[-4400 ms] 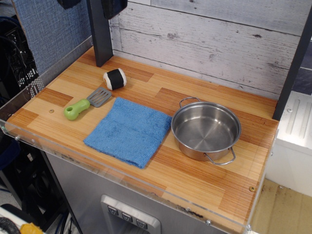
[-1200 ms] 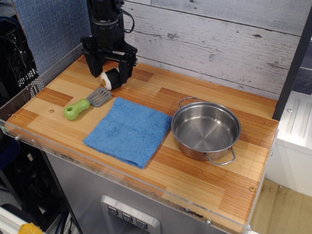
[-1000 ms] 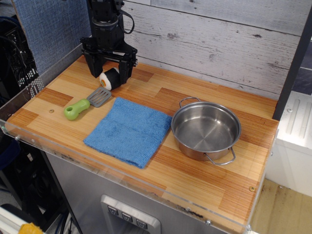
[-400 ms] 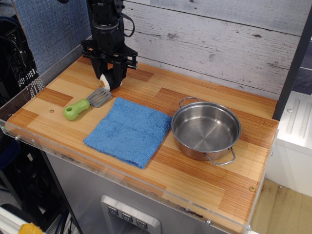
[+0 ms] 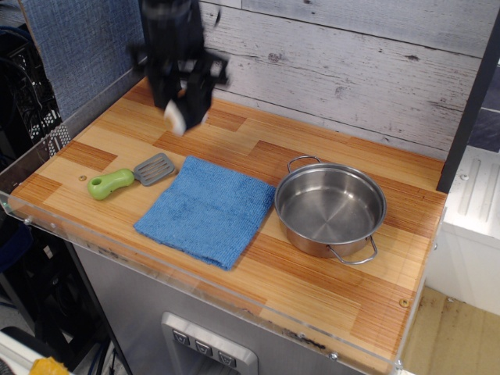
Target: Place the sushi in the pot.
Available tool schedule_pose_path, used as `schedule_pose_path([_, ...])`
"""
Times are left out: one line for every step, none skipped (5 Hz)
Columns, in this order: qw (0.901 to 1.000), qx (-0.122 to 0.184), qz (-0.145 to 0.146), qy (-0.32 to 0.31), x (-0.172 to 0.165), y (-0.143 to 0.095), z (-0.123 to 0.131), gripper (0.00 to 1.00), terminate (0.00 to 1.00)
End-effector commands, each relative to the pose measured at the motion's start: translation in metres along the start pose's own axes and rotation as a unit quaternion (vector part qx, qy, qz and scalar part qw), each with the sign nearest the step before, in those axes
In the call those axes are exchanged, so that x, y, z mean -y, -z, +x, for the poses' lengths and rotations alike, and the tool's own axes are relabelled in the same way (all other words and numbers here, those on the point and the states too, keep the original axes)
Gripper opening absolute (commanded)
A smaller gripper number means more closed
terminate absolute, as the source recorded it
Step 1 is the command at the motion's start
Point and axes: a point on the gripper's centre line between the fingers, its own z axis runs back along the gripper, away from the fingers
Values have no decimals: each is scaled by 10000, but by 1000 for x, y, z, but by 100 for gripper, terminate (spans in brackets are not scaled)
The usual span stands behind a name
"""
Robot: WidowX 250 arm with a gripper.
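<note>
At the far left, a dark wire crate stands beside a blue woven fabric panel [image 5: 78,47] that rises behind the counter's left edge. The counter [image 5: 312,273] is striped bamboo-like wood in light and reddish planks, edged at the front and left with a clear plastic lip.

Near its left front lies a spatula [image 5: 129,176] with a rounded lime-green handle and a flat grey slotted blade, flat on the wood, its blade just beside the corner of a blue towel [image 5: 207,209]. The towel is a nubbly terry square, laid flat and turned a little askew.

Above the counter's back left hangs the black pincer [image 5: 181,98], motion-blurred, pinching the sushi [image 5: 176,117], a small white rounded piece that shows between and below the fingers; its dark band cannot be made out in the blur. The sushi is lifted clear of the wood, well apart from the pot.

To the right of the towel, close to its corner, sits the pot [image 5: 330,209]: shallow, round, shiny stainless steel, with two wire loop handles, one at the back left and one at the front right. It is empty.

Behind runs a wall of whitewashed, weathered planks [image 5: 336,70]. A dark post slants down at the right edge, with a white ribbed surface beyond it.
</note>
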Motion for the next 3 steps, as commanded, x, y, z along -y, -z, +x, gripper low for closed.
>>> schedule_pose_path([9848,330,-425,1649,82,-58,-35,0,0])
schedule_pose_path([9737,-11,-251,2265,128,-17,-48,0,0])
schedule_pose_path([9738,-238,-93,2261,155,19,-49,0,0])
